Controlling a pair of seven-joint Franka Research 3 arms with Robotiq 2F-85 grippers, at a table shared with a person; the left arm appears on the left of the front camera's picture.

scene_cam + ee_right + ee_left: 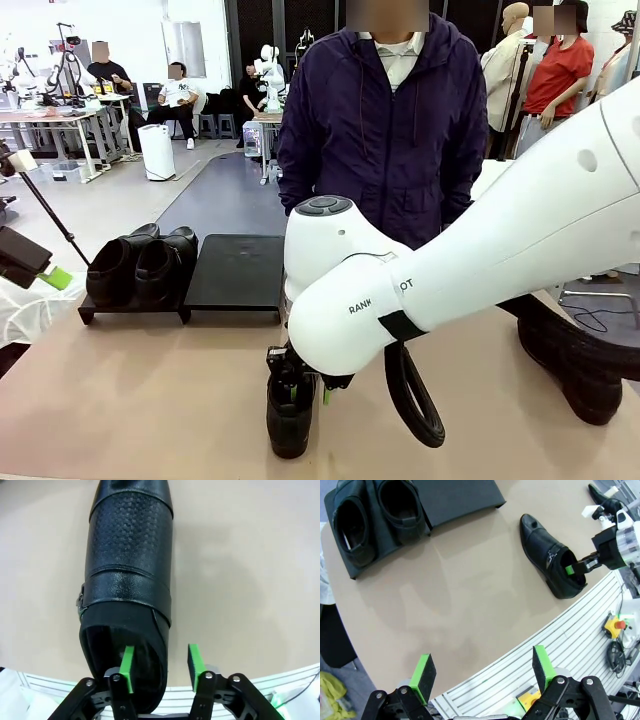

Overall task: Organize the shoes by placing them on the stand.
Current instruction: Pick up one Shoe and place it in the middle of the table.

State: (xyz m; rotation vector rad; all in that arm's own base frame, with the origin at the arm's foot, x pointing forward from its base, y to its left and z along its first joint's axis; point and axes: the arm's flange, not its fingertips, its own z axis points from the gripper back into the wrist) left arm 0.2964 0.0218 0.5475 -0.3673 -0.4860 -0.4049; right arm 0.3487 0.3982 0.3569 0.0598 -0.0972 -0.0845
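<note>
Closest to the right wrist camera, the right gripper is seen with its jaws partly parted, astride the side wall of a third shoe. One green pad is sunk inside the opening and the other is held outside. Bare table can be seen between that outer pad and the leather, so nothing is judged to be gripped. This shoe is stood on its sole near the robot's edge of the table, well apart from the stand, with its toe turned toward the far side.

On the stand, a first shoe and a second shoe are already set side by side at the left end, and the right half is left bare (room enough, it is judged, for the other pair). A fourth shoe is laid on the table at the robot's right, partly hidden behind the right arm.

Over the near table edge, the left gripper is held wide apart, with nothing between its pads.

About half of the task is judged done: two shoes are placed and two are not yet on the stand. The third shoe must be properly clamped and carried across before the fourth can be fetched.
</note>
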